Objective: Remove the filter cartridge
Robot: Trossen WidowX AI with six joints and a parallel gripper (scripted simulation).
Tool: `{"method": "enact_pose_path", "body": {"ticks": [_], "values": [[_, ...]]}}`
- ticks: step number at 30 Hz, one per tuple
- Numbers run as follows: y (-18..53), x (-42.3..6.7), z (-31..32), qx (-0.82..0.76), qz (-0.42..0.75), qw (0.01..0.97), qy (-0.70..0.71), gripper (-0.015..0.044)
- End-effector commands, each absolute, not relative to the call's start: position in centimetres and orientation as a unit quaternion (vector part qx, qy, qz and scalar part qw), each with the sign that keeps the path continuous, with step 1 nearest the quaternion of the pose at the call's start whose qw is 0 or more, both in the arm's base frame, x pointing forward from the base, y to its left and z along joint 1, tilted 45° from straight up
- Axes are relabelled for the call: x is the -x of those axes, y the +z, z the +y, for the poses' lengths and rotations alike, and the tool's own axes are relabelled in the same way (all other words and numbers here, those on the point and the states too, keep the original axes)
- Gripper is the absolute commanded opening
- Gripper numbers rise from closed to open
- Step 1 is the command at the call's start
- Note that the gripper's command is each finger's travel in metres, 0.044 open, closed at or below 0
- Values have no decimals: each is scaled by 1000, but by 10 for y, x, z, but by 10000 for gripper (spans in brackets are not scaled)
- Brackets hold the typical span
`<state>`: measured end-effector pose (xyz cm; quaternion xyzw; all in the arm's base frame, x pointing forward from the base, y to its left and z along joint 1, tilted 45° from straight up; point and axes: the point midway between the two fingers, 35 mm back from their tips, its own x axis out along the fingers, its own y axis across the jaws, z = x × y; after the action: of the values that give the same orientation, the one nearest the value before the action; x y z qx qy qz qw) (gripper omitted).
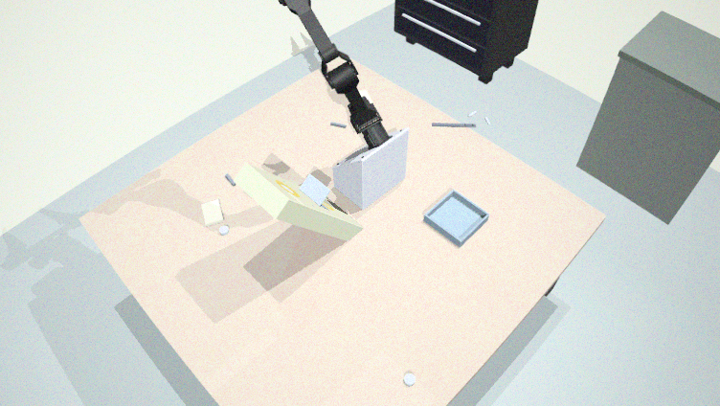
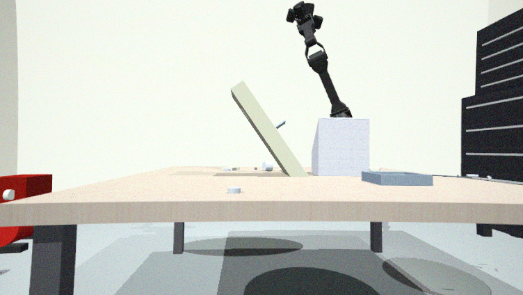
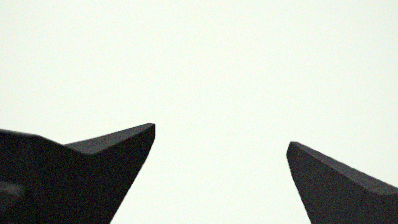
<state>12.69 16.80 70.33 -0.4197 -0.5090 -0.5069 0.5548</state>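
The service panel is a pale green slab that leans at a slant on the table. Its face shows in part in the top view, with yellow markings and a light blue plate standing out from it. I cannot make out the round cartridge or its slots; the plate hides part of the face. The blue-grey square tray stands apart from the panel, and its floor shows nothing on it. My gripper is open and empty, high above the panel and touching nothing.
A white block stands under the arm's base, close to the panel. A cream block, small white discs and grey rods lie around. Dark drawers stand beyond the table.
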Motion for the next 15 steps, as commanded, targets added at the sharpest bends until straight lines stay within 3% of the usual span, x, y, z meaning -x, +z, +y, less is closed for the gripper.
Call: {"method": "enact_pose_path", "body": {"ticks": [1,11,15], "values": [[704,-126,168,418,-510,555,-507,374],[710,-20,92,250,-569,605,-498,111],[705,7,43,168,-576,633,-490,109]]}}
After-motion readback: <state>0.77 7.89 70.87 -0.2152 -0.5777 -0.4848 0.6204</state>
